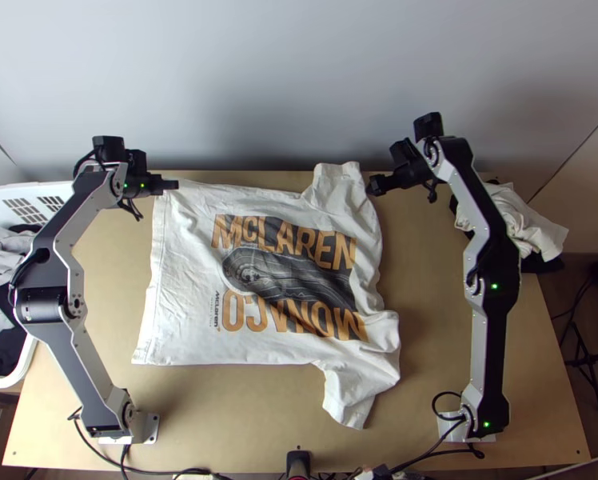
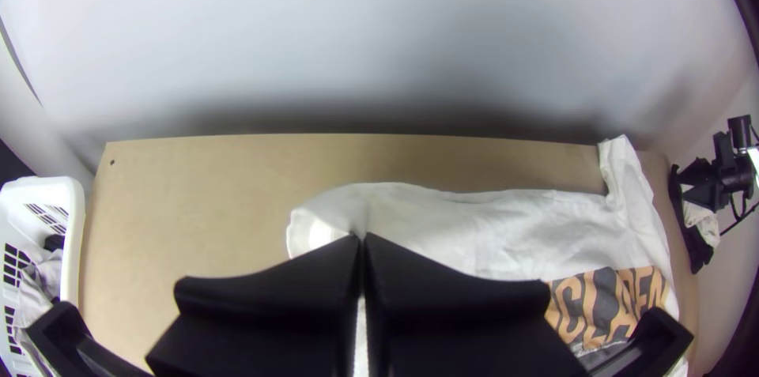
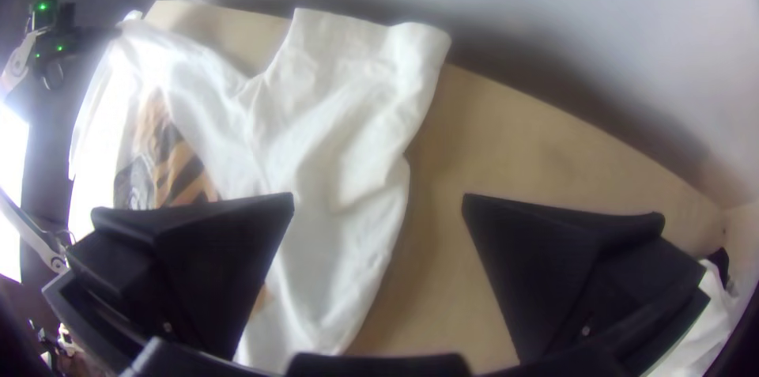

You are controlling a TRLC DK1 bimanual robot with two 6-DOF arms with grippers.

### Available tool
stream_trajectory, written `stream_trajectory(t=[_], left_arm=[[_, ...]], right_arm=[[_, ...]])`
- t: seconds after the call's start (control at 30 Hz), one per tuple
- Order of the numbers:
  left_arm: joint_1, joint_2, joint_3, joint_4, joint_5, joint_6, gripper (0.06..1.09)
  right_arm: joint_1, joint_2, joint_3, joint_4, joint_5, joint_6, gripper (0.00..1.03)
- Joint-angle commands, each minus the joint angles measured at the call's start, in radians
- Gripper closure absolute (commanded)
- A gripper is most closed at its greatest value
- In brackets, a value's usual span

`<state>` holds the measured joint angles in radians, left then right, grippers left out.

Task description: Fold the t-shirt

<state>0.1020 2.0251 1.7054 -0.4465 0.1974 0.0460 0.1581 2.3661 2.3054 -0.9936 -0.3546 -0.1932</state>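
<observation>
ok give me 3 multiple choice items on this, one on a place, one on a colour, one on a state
1. In the top view, where is the slotted white plastic basket?
A) left of the light wooden table's middle
B) right of it
C) in front of it

2. What colour are the large printed letters on the white cloth t-shirt?
A) green
B) red
C) orange

3. The black left gripper is
A) wide open
B) shut on the t-shirt
C) shut on the basket

1 A: it sits at the view's left edge
2 C: the letters show orange
3 B: its fingers meet with white cloth between them
</observation>
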Motion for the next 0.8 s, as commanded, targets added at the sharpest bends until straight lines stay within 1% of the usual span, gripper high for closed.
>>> stream_trajectory(t=[0.0, 0.13, 0.33, 0.5, 0.6, 0.7, 0.77], left_arm=[[-0.024, -0.074, -0.064, 0.000, 0.002, 0.000, 1.05], [-0.038, -0.114, -0.092, 0.000, 0.002, -0.011, 1.05], [-0.071, -0.166, -0.133, 0.006, 0.000, -0.015, 1.05], [-0.087, -0.170, -0.133, 0.006, 0.000, -0.017, 1.05], [-0.088, -0.169, -0.133, 0.006, 0.000, -0.017, 1.05], [-0.088, -0.166, -0.135, 0.006, 0.000, -0.014, 1.05], [-0.084, -0.166, -0.135, 0.006, -0.001, -0.008, 1.05]], right_arm=[[0.035, 0.096, 0.038, 0.138, 0.037, 0.015, 0.04], [0.061, 0.113, 0.029, 0.240, 0.105, 0.034, 0.05], [0.070, 0.162, 0.031, 0.343, 0.123, 0.046, 0.05], [0.070, 0.193, 0.032, 0.377, 0.155, 0.051, 0.06], [0.075, 0.199, 0.032, 0.398, 0.154, 0.051, 0.17], [0.078, 0.205, 0.032, 0.423, 0.154, 0.052, 0.24], [0.080, 0.206, 0.034, 0.428, 0.154, 0.052, 0.31]])
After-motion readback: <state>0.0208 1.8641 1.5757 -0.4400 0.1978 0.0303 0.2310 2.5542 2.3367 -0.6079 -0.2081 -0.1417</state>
